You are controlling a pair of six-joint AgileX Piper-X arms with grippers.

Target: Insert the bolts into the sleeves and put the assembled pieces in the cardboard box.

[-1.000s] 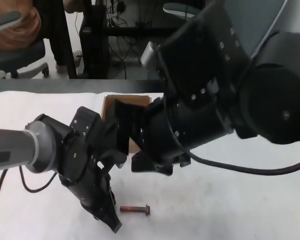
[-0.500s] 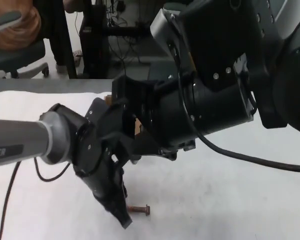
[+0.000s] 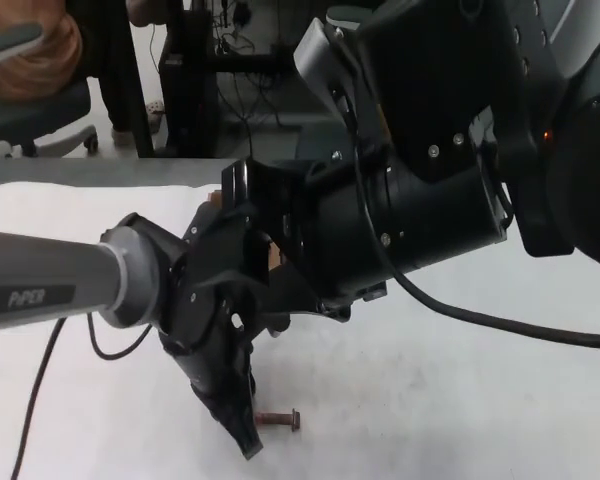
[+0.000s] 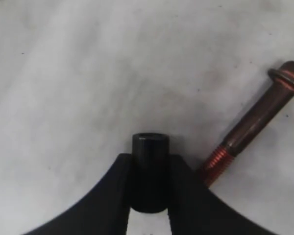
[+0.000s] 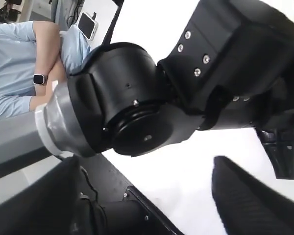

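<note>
A short black sleeve (image 4: 151, 182) stands upright between the fingers of my left gripper (image 4: 151, 159), which is shut on it just above the white table. A copper-coloured bolt (image 4: 257, 119) lies flat right beside the sleeve, its threaded end closest to one finger. From above, the left gripper (image 3: 246, 438) points down with the bolt (image 3: 278, 419) just to its right. My right gripper (image 5: 154, 205) stands open with nothing in it, looking at the left arm's wrist (image 5: 132, 112). The cardboard box (image 3: 273, 258) is almost wholly hidden behind both arms.
The bulky right arm (image 3: 440, 190) hangs over the middle of the bench, close above the left arm (image 3: 190, 290). White table (image 3: 450, 400) spreads open to the right and front. A person sits beyond the bench, seen in the right wrist view.
My left gripper has swung right with the sleeve, and its tip now sits next to the bolt. The right arm rose a second ago and has hardly moved since.
</note>
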